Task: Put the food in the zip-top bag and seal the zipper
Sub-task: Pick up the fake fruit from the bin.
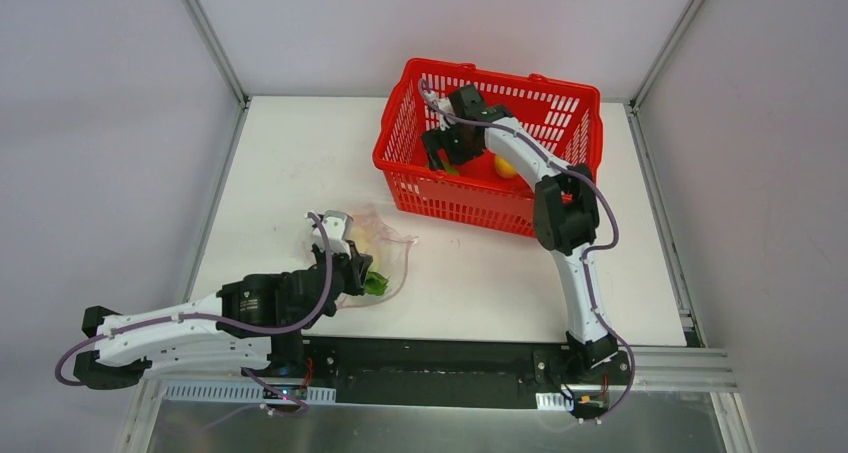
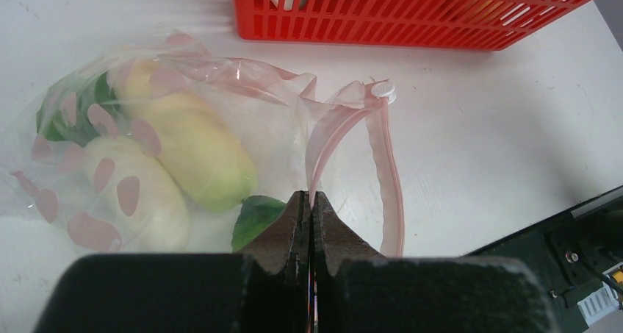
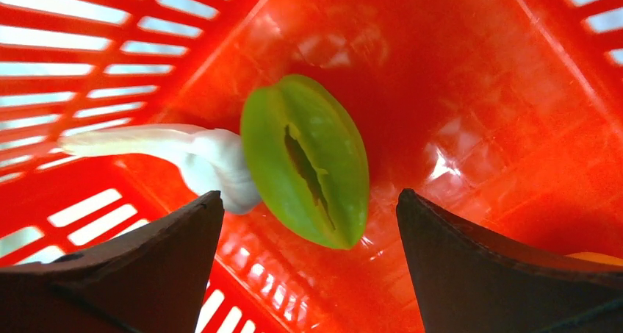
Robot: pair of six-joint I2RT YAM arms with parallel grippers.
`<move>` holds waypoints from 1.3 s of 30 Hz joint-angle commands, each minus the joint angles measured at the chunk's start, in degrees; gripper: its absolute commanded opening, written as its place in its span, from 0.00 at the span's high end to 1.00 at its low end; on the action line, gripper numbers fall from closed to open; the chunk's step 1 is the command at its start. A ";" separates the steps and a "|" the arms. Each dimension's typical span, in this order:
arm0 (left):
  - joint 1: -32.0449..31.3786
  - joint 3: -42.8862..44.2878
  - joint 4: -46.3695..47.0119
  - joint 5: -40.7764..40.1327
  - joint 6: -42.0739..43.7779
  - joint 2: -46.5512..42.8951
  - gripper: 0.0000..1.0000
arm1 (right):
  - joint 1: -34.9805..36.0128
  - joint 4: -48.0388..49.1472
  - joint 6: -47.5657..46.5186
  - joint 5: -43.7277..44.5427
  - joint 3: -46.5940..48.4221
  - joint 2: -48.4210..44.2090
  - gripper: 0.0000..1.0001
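Note:
The clear zip-top bag lies on the table in front of the left arm, its mouth facing right. Inside it I see a pale yellow-green piece of food, a whitish one and green leaves. My left gripper is shut on the bag's mouth edge, and the pinkish zipper loops away from the jaws. My right gripper hangs open inside the red basket, just above a green pepper with a white bulb beside it. Nothing sits between its fingers.
The red mesh basket stands at the back right of the white table and holds an orange-yellow ball beside the right arm. The basket's near wall is close behind the bag. A metal rail runs along the table's front edge.

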 commanded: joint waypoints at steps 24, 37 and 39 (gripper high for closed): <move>-0.36 -2.31 0.52 0.91 -4.66 2.35 1.00 | -0.18 2.96 -2.31 -2.77 -2.64 2.75 0.43; -0.35 1.94 -0.61 3.33 -3.73 5.91 1.00 | -6.57 9.77 11.16 -7.32 -9.26 -10.58 0.65; -0.35 1.33 1.18 2.94 -3.10 6.21 1.00 | -6.55 9.41 11.25 -6.41 -11.22 -12.47 0.64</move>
